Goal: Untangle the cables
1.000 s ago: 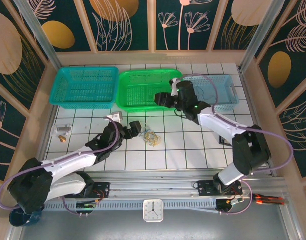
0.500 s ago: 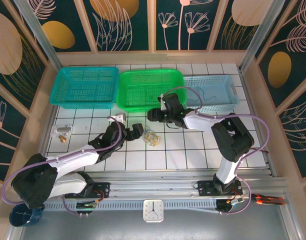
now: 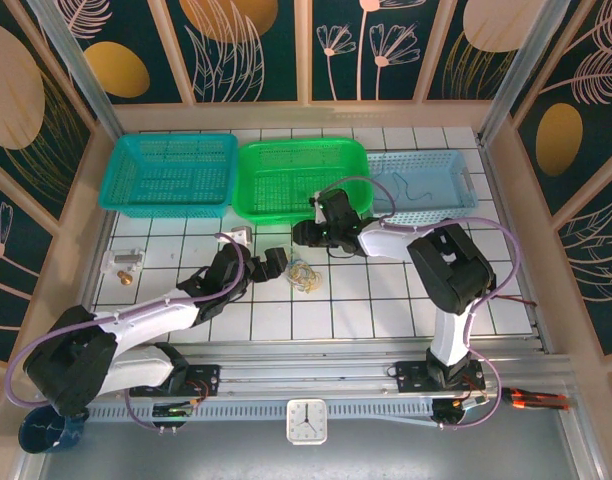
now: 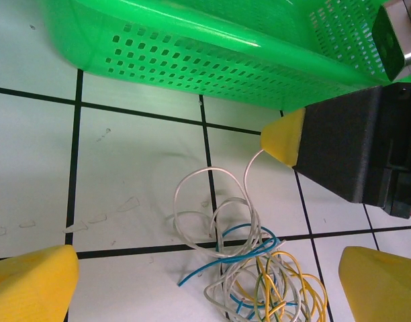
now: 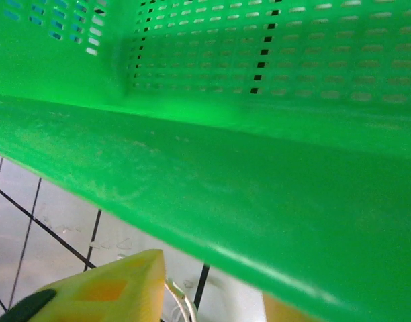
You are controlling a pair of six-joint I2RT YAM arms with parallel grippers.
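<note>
The cables [image 4: 259,268] lie in one loose tangle of white, blue and yellow wires on the tiled table [image 3: 304,275], just in front of the green basket [image 3: 286,150]. My left gripper [image 3: 274,262] sits low beside the tangle's left side, open, and the tangle lies between its yellow fingertips [image 4: 31,282]. My right gripper [image 3: 299,235] is down at the basket's near wall, right behind the tangle. One white cable end [image 5: 182,302] rises to its yellow finger [image 4: 284,137]. The right gripper [image 5: 212,285] has its fingers apart, with that end beside the left finger.
A teal basket [image 3: 121,165] stands back left and a pale blue basket [image 3: 461,185] back right with a thin wire [image 3: 414,190] in it. Small metal parts [image 3: 126,260] lie at the table's left. The green basket's rim [image 5: 259,188] is close over my right gripper.
My right gripper came down and left from over the baskets to the table behind the tangle, and its jaws narrowed. My left gripper edged slightly toward the cables, still open.
</note>
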